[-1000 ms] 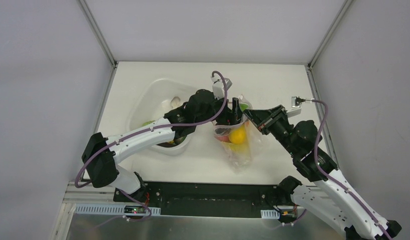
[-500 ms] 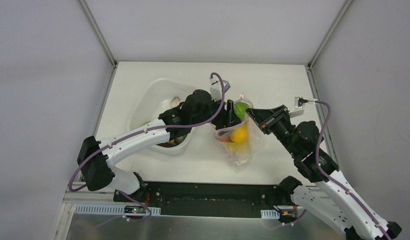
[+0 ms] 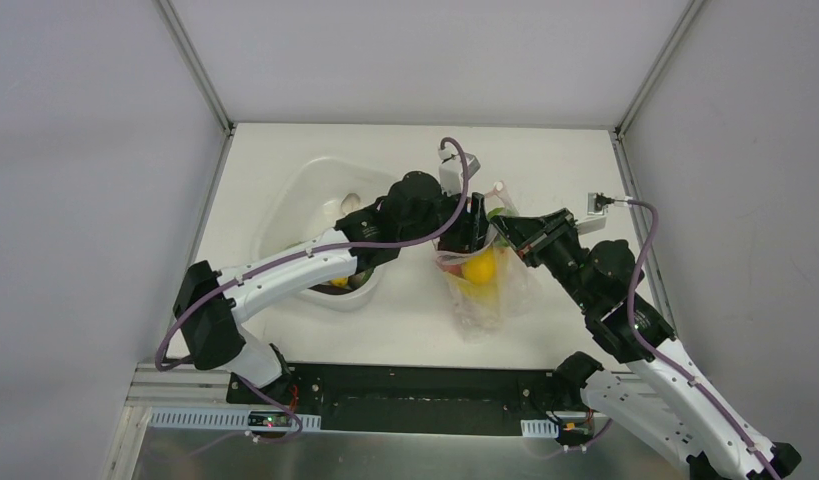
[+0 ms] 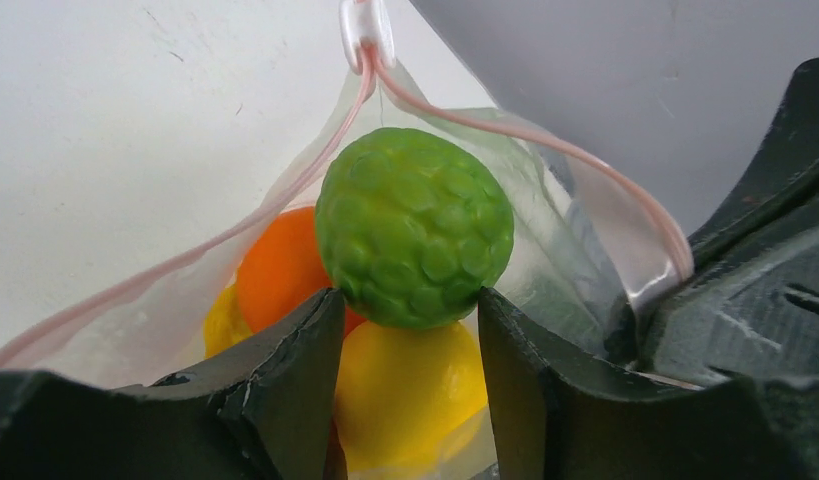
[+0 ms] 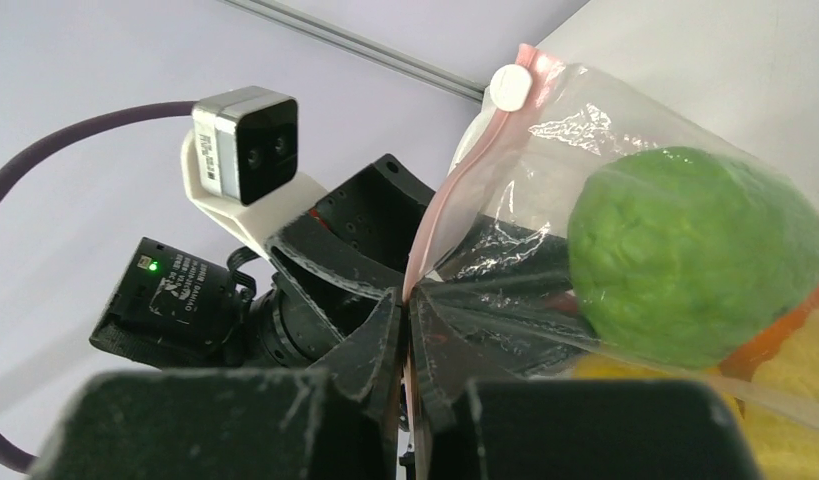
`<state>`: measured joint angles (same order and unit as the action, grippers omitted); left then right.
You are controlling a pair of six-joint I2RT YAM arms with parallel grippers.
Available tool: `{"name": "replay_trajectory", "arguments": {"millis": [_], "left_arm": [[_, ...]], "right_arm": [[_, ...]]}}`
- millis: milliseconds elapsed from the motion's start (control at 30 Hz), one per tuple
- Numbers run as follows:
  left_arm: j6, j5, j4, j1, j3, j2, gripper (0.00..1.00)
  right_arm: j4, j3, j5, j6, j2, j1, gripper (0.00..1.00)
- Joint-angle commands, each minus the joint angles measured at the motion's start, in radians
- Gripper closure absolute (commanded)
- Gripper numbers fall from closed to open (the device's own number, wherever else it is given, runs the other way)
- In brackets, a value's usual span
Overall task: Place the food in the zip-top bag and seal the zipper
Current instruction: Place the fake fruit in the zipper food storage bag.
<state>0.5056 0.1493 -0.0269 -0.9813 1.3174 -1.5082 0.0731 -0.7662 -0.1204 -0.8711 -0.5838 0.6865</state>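
The clear zip-top bag (image 3: pixel 485 300) lies right of the tub, its mouth held open. My left gripper (image 3: pixel 475 225) is in the mouth, and its fingertips (image 4: pixel 320 320) press the sides of a green bumpy fruit (image 4: pixel 415 225). The fruit rests above an orange fruit (image 4: pixel 275 270) and a yellow fruit (image 4: pixel 405 390) inside the bag. The pink-red zipper (image 4: pixel 545 140) runs round the opening to its white slider (image 4: pixel 366 25). My right gripper (image 3: pixel 507 228) is shut on the zipper edge (image 5: pixel 435 235). The green fruit (image 5: pixel 690 255) shows through the plastic there.
The white rounded tub (image 3: pixel 295 195) stands at the left, under my left arm. It holds a pale cream piece (image 3: pixel 350 203) and more food near its front (image 3: pixel 337 282). The enclosure walls close the table at the back and sides.
My left gripper has closed on the green fruit in the bag's mouth. It is now mostly hidden from above. My right gripper has kept its hold on the edge.
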Motion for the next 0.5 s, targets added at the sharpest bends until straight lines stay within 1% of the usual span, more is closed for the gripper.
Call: {"name": "replay_trajectory", "arguments": {"millis": [0,133,233,333,467], "left_arm": [[-0.015,0.048,-0.014,-0.015,0.026,-0.033,0.49],[0.000,0.090,-0.079,-0.015,-0.004,-0.041,0.49],[-0.003,0.118,-0.073,-0.016,0.010,-0.049,0.49],[-0.017,0.067,-0.066,-0.016,-0.013,-0.012,0.46],[-0.069,-0.019,0.018,-0.014,-0.031,0.063,0.37]], "right_arm": [[-0.078,-0.029,-0.005,0.007,0.011,-0.005,0.93],[-0.078,-0.022,-0.019,0.007,0.017,-0.007,0.93],[-0.078,-0.023,-0.018,0.007,0.018,-0.008,0.93],[-0.078,-0.025,-0.019,0.011,0.019,-0.010,0.94],[-0.037,-0.037,-0.033,0.033,0.020,-0.011,0.94]]}}
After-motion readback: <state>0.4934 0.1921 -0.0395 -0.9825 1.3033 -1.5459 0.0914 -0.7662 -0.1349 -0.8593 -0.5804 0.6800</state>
